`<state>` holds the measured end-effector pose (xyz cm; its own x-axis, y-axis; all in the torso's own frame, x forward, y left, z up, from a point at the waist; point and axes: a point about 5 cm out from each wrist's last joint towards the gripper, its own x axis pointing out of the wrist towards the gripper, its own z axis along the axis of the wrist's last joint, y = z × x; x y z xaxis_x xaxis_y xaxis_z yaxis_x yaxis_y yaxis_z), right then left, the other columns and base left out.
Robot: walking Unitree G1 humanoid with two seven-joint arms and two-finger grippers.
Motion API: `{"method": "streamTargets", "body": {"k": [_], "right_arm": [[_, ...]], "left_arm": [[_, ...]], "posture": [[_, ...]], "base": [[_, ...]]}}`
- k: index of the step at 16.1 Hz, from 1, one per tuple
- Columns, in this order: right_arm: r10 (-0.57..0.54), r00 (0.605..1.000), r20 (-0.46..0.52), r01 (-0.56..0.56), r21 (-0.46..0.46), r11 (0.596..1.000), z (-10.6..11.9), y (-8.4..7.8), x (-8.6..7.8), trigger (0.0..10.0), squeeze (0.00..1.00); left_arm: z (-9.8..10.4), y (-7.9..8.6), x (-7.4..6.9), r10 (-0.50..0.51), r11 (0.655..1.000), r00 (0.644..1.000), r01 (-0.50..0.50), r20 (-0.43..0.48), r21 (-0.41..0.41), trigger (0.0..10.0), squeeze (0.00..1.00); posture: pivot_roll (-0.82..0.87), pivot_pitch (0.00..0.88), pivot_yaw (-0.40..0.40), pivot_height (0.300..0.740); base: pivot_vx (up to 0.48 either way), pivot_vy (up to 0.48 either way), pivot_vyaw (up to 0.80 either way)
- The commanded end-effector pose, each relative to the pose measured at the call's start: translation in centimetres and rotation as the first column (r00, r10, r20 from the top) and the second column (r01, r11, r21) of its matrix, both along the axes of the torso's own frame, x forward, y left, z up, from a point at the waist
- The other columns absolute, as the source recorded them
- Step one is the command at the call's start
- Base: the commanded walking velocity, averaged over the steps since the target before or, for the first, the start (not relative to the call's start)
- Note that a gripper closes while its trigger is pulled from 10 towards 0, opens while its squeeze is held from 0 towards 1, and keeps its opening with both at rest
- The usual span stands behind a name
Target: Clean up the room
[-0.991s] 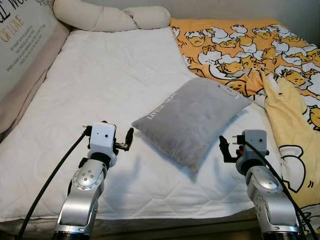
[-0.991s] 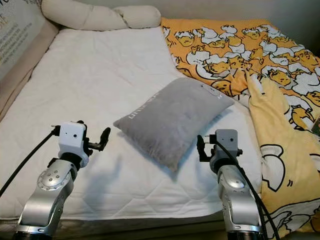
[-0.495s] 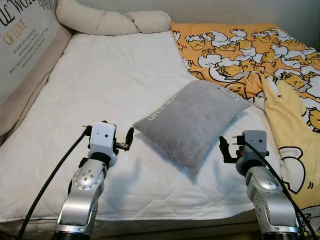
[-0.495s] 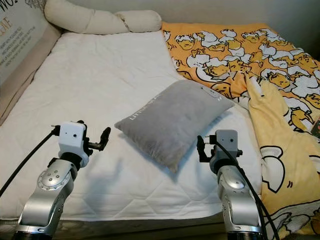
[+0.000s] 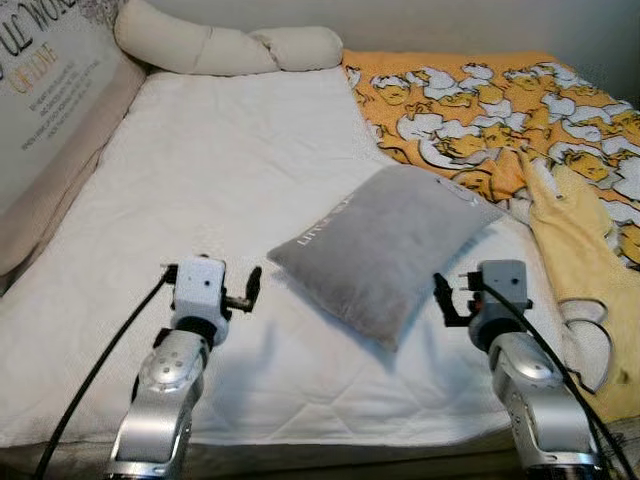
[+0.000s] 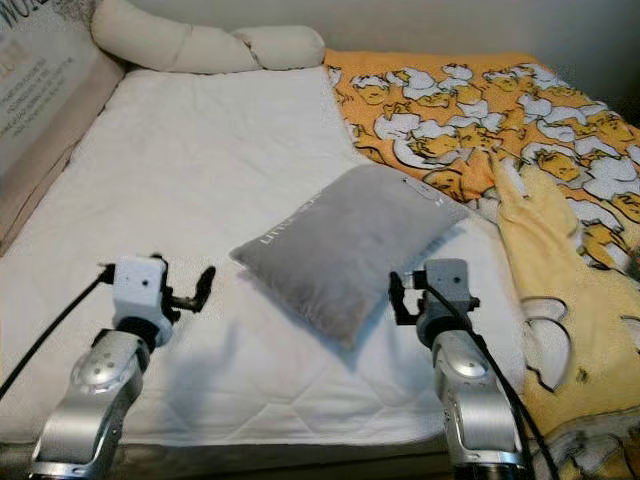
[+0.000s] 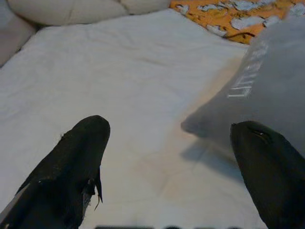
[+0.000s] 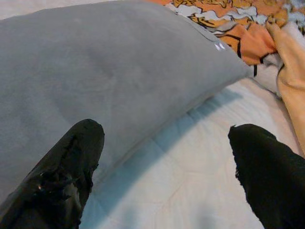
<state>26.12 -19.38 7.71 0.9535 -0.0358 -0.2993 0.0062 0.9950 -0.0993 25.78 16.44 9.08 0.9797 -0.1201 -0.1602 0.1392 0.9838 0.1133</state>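
Grey pillow (image 5: 385,250) lies askew on the white mattress (image 5: 200,180), one corner touching the rumpled orange duck blanket (image 5: 500,100) beside it, so I'd say tidying has barely begun. It's plump and soft, with white lettering along one edge. Left gripper (image 5: 250,290) hovers just off its near corner, fingers spread; right gripper (image 5: 441,300), also spread wide, flanks the other side.

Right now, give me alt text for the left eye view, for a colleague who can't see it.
A grey pillow lies askew on a white mattress, flanked by the open left gripper and open right gripper, neither touching it. A duck-print orange blanket is bunched along the right side.
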Motion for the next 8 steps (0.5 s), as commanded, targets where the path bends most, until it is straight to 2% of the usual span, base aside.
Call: {"method": "streamTargets", "body": {"k": [1,8], "right_arm": [[-0.004,0.999,0.035,0.003,0.025,1.000,0.57,0.20,0.39,10.0,0.00],[-0.015,0.999,0.039,0.014,0.028,1.000,0.60,0.00,0.36,10.0,0.00]], "left_arm": [[-0.07,0.41,-0.05,0.015,1.000,1.000,-0.015,-0.002,0.005,10.0,0.00],[0.02,0.22,0.11,0.004,1.000,1.000,-0.004,0.007,0.003,10.0,0.00]], "posture": [[-0.02,0.000,-0.010,0.740],[-0.02,0.000,-0.007,0.740]], "base": [[0.311,0.000,0.00],[0.318,0.000,0.00]]}}
